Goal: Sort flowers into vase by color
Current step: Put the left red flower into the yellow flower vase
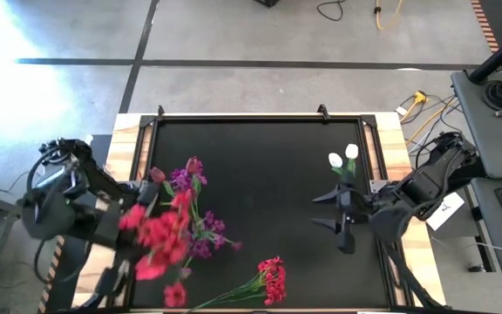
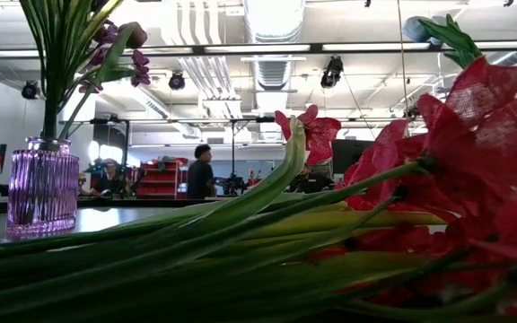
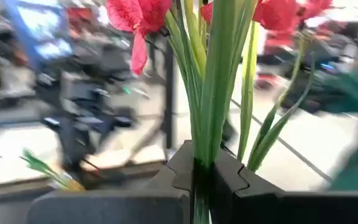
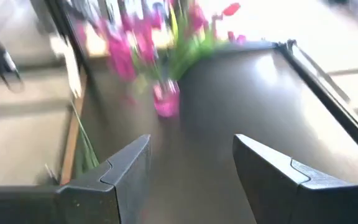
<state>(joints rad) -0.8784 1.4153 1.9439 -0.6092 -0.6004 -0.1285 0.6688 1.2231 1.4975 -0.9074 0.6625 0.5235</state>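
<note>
The left end effector [image 3: 197, 186] is clenching a bunch of red-pink flowers [image 1: 159, 235] by its green stems [image 3: 213, 93], carrying it in the air over the left side of the black counter [image 1: 268, 218]; in the left wrist view the stems are standing pinched between the two dark fingers [image 3: 166, 171], with the red blooms spreading above. In the high view this bunch is hanging partly over a purple glass vase [image 2: 43, 193], which is already holding purple-magenta flowers [image 1: 186, 179] on leafy stems. Another red-pink cluster [image 1: 271, 279] is lying flat on the counter near its front edge, its long stem pointing toward the left, and in the low view its stems are filling the foreground. Two tulip buds, white [image 1: 335, 160] and pale [image 1: 352, 152], are standing toward the right side of the counter, just beside the right end effector [image 1: 345, 218]. The right end effector is waiting there released, its fingers [image 4: 126, 171] standing apart with nothing between them. People are showing in the room beyond the counter in the low view.
</note>
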